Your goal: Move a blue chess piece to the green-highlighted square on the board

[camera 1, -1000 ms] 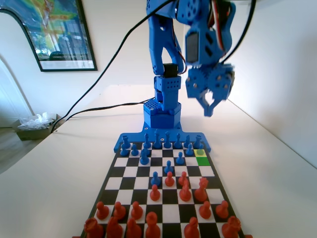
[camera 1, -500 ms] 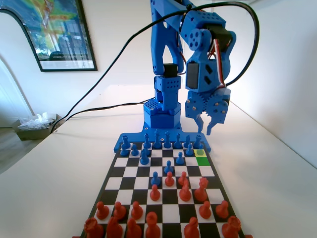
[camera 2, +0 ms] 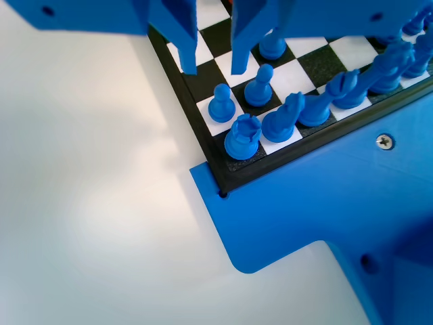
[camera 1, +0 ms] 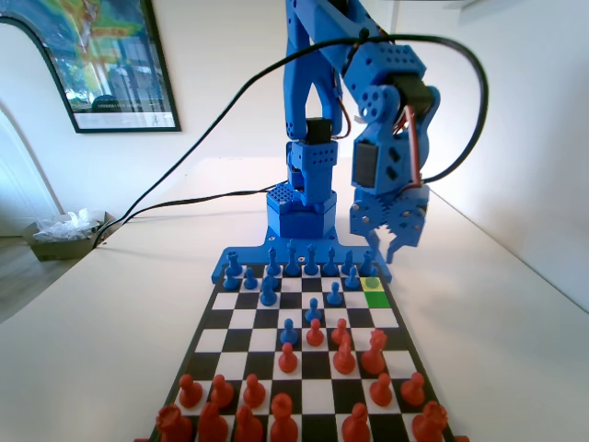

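Blue gripper point(camera 2: 211, 64), jaws nearly shut and empty, hangs above the board point(camera 2: 203, 91) corner near an upright blue pawn point(camera 2: 221, 104), no writing legible.

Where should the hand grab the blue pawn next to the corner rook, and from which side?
Take the blue pawn by its narrow neck under the round head, coming straight down from above. It stands upright, with the rook and another pawn close by, so a sideways approach looks crowded. The nearly shut hand hangs nearby.
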